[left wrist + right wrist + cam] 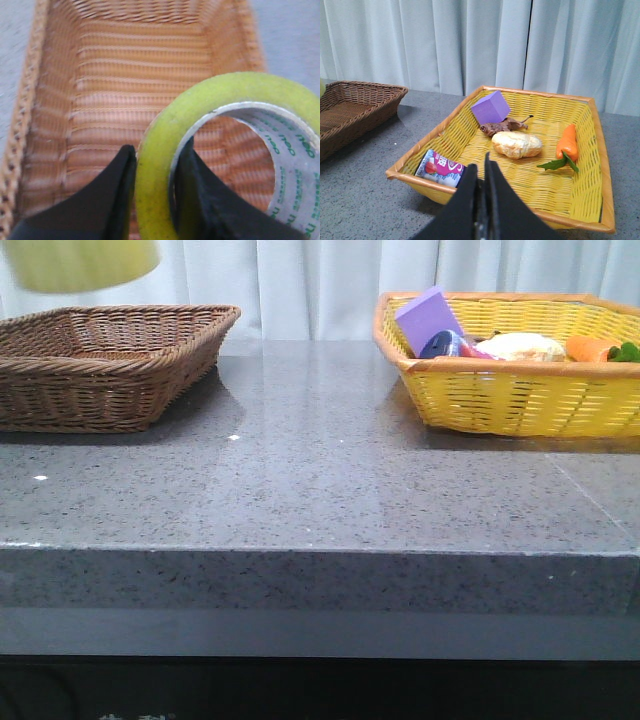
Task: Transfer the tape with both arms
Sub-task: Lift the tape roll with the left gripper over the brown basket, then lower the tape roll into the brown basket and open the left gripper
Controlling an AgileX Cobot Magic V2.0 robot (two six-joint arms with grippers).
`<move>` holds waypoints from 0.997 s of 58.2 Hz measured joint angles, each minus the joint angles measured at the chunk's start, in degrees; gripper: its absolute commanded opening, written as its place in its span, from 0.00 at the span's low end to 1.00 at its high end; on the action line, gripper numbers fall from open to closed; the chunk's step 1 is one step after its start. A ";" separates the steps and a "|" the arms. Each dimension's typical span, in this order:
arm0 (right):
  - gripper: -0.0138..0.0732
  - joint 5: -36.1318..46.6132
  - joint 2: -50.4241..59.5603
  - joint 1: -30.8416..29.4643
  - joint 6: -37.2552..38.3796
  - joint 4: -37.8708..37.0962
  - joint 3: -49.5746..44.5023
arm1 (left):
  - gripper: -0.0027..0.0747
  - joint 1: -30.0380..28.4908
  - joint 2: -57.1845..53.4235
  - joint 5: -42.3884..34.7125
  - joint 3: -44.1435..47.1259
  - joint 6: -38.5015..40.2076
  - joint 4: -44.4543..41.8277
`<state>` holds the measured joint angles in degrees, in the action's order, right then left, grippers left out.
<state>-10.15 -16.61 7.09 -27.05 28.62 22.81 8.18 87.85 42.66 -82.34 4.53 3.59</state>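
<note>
My left gripper (156,170) is shut on the tape (165,145), a wide yellow roll with a white core printed in green. One finger (112,195) is outside the rim and the other inside the core. It hangs above the inside of the brown wicker basket (100,90). In the front view the tape (85,262) shows as a blurred yellow shape at the top left, above the brown basket (100,365). My right gripper (481,170) is shut and empty, held in front of the yellow basket (445,187). Neither arm shows in the front view.
The yellow basket (500,400) at the back right holds a purple block (491,107), a brown root-like item (502,126), a bread roll (516,144), a carrot (567,141) and a pink-and-white packet (442,169). A grey stone table (320,490) carries both baskets; white curtains hang behind.
</note>
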 measured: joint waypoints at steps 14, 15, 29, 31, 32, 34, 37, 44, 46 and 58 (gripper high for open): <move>0.02 0.00 0.00 0.00 0.00 0.00 0.00 | 0.15 -2.41 7.62 -1.10 -0.09 0.00 -0.47; 0.02 0.00 0.00 0.00 0.00 0.00 0.00 | 0.16 -2.41 7.94 -1.09 -0.09 0.00 -0.47; 0.02 0.00 0.00 0.00 0.00 0.00 0.00 | 0.47 -2.41 10.02 -1.36 -0.21 0.00 -0.16; 0.02 0.00 0.00 0.00 0.00 0.00 0.00 | 0.50 -2.41 10.02 -1.62 -0.32 0.00 -0.16; 0.02 0.00 0.00 0.00 0.00 0.00 0.00 | 0.51 -2.41 10.02 -1.71 -0.33 0.00 -0.06; 0.02 0.00 0.00 0.00 0.00 0.00 0.00 | 0.52 -2.41 9.92 -1.84 -0.33 0.00 -0.06; 0.02 0.00 0.00 0.00 0.00 0.00 0.00 | 0.51 -2.41 9.32 -1.84 -0.33 0.00 -0.06; 0.02 0.00 0.00 0.00 0.00 0.00 0.00 | 0.49 -2.41 6.06 -1.71 -0.08 0.00 -0.06; 0.02 0.00 0.00 0.00 0.00 0.00 0.00 | 0.47 -2.41 4.43 -1.71 0.37 0.00 -0.06; 0.02 0.00 0.00 0.00 0.00 0.00 0.00 | 0.21 -2.41 -7.58 -5.41 8.00 0.00 -0.06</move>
<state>-10.15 -16.61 7.09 -27.05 28.62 22.81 5.77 80.27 37.25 -74.34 4.53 3.53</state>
